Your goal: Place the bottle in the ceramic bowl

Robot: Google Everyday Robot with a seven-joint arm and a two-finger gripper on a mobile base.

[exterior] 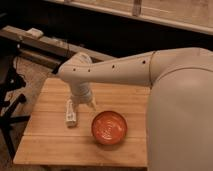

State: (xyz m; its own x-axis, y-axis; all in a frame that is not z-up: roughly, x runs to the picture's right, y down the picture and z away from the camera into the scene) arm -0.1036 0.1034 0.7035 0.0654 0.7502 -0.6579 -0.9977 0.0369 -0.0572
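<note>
The ceramic bowl (109,127) is a glossy orange-red round bowl standing on the wooden table (45,145), near its front middle. It looks empty. The bottle (71,113) is small, slim and white, and lies flat on the table just left of the bowl. My gripper (84,103) points down over the table, right beside the bottle's far end and behind the bowl's left rim. My white arm (115,70) reaches in from the right and hides the table's right part.
My large white body (180,115) fills the right side. Dark stands and cables (12,95) are on the floor left of the table. A long bench or rail (40,42) runs behind the table.
</note>
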